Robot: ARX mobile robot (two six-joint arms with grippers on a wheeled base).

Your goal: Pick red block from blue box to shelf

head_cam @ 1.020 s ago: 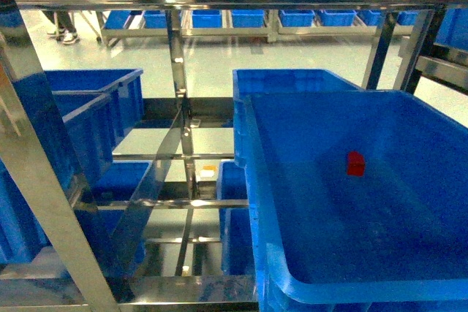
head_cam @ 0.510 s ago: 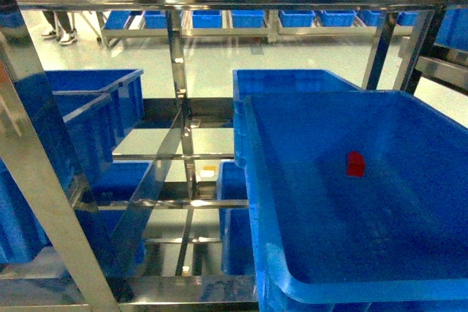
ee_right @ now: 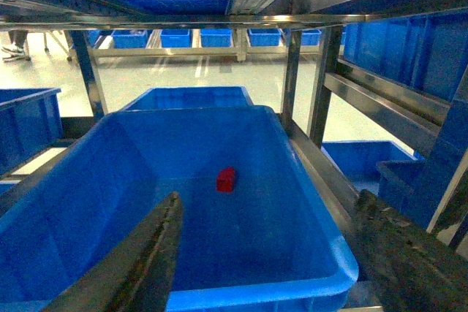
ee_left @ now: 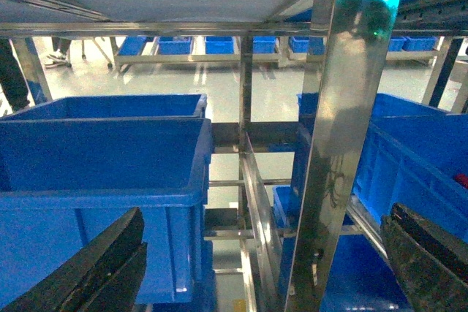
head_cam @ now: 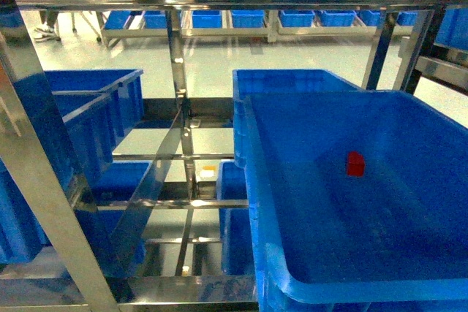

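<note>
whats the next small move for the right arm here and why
Probably ease the right gripper forward and down into the blue box toward the red block. Its jaws are spread wide and empty, hanging near the box's front rim, while the block lies alone on the box floor farther in, with nothing touching it. The left gripper faces a shelf post, away from it.

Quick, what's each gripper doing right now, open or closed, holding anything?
Left gripper: open, holding nothing.
Right gripper: open, holding nothing; red block lies in the blue box.
</note>
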